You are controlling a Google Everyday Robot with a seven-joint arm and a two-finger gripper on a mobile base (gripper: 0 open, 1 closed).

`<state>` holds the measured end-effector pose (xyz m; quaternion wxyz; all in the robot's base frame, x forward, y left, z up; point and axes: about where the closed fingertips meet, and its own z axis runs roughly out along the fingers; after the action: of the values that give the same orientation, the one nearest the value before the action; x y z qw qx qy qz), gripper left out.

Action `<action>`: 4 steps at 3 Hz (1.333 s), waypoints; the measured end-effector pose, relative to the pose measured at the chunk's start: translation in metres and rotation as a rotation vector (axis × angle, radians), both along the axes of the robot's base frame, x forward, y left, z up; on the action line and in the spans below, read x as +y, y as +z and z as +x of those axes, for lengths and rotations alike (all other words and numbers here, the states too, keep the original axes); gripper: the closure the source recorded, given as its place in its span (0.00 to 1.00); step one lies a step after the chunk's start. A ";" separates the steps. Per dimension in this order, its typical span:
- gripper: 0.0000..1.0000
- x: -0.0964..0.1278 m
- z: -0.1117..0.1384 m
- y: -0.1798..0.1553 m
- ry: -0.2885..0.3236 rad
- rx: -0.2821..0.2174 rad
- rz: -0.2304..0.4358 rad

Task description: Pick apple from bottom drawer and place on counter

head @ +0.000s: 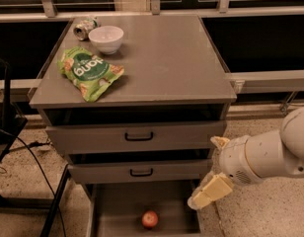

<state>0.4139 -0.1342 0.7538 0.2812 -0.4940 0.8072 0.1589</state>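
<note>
Grey counter, green "dang" bag; gripper, gaping and empty, over bottom drawer near apple

The bottom drawer lies open from above, bare floor around the apple; the shut middle drawer bounds its rear. The pincer hangs over its right rim. On the desk, a bowl, can and snack bag crowd the left; the right is free.

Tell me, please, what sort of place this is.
Probably a lab or office test area: grey drawer cabinet by dark windows, cables on speckled floor, the gripper beside the open bottom drawer.
</note>
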 end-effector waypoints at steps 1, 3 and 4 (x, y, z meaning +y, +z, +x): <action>0.00 0.008 -0.004 -0.016 0.044 0.014 -0.023; 0.00 0.033 -0.014 -0.105 0.187 0.024 -0.032; 0.00 0.047 -0.008 -0.172 0.196 -0.014 0.006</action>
<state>0.4054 -0.0873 0.5814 0.2714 -0.5707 0.7526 0.1848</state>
